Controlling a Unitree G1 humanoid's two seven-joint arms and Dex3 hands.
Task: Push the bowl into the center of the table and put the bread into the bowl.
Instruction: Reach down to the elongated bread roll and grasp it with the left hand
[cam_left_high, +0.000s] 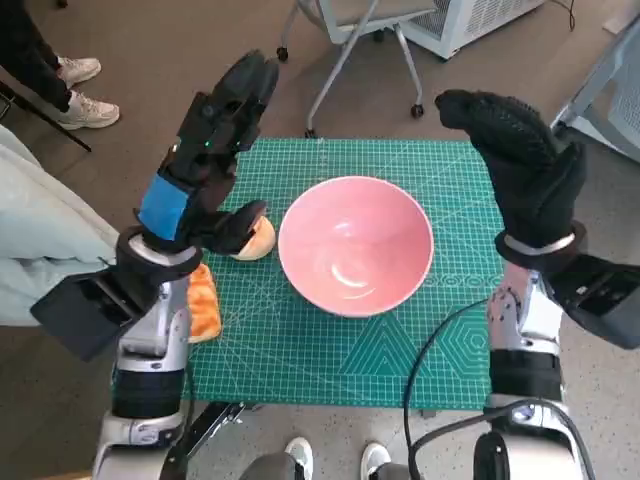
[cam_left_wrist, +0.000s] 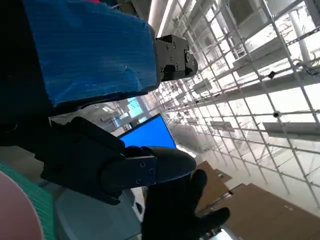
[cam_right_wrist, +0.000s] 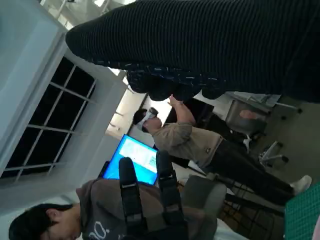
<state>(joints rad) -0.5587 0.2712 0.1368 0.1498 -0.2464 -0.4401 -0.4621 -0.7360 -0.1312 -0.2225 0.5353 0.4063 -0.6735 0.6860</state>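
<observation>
Hovering: both hands raised, empty, fingers apart. Pink glossy bowl (cam_left_high: 355, 245) mid-frame on green cutting mat (cam_left_high: 300, 350). Round tan bread roll (cam_left_high: 255, 240) just left, under blue-taped left hand (cam_left_high: 205, 150); probably soft, light, so grip its sides gently. Gloved right hand (cam_left_high: 520, 160) upper right.

Bowl mid-table, open mat around it

The pink bowl (cam_left_high: 355, 245) fills the table (cam_left_high: 330, 370) centre; bare mat lies on its near and right sides. The bread (cam_left_high: 255, 240) sits just beside its left rim, under the raised left hand (cam_left_high: 215, 135).
</observation>
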